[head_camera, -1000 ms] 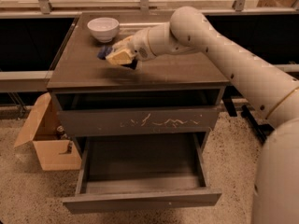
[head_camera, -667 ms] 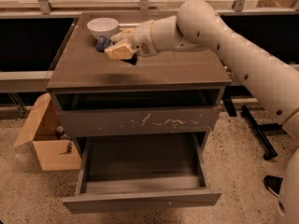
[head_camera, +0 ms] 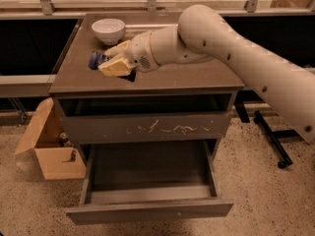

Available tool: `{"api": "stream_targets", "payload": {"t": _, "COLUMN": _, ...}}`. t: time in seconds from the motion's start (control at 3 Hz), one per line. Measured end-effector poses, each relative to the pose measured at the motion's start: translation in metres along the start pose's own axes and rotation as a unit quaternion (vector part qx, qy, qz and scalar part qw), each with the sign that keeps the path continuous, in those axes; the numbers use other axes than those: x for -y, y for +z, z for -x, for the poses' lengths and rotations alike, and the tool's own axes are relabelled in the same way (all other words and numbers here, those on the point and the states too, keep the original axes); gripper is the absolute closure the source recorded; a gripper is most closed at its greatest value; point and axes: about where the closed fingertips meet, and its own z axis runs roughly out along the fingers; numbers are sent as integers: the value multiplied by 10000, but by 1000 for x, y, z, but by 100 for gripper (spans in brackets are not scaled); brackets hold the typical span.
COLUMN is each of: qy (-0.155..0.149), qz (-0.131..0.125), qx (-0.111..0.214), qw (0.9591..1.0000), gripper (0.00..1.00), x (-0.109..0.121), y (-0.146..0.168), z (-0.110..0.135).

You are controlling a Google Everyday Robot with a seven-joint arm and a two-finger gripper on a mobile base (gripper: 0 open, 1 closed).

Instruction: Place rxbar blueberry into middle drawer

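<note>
Holding the flat dark-blue rxbar blueberry (head_camera: 94, 59) is the hand (head_camera: 107, 60).

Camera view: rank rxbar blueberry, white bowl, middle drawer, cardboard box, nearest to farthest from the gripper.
The gripper is over the cabinet top, left side.
1. rxbar blueberry, in its grip.
2. white bowl, behind, at the back edge.
3. middle drawer, open below.
4. cardboard box, on the floor left.
</note>
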Motion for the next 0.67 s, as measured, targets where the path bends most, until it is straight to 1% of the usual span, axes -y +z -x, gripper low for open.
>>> {"api": "stream_targets", "payload": {"t": 0.33, "qy": 110, "qz": 192, "qx": -152, "qw": 9996, "gripper": 100, "x": -61, "y": 6, "z": -8}}
{"api": "stream_targets", "payload": {"t": 0.67, "qy": 595, "qz": 458, "qx": -245, "qw": 9969, "gripper": 100, "x": -126, "y": 15, "z": -50}}
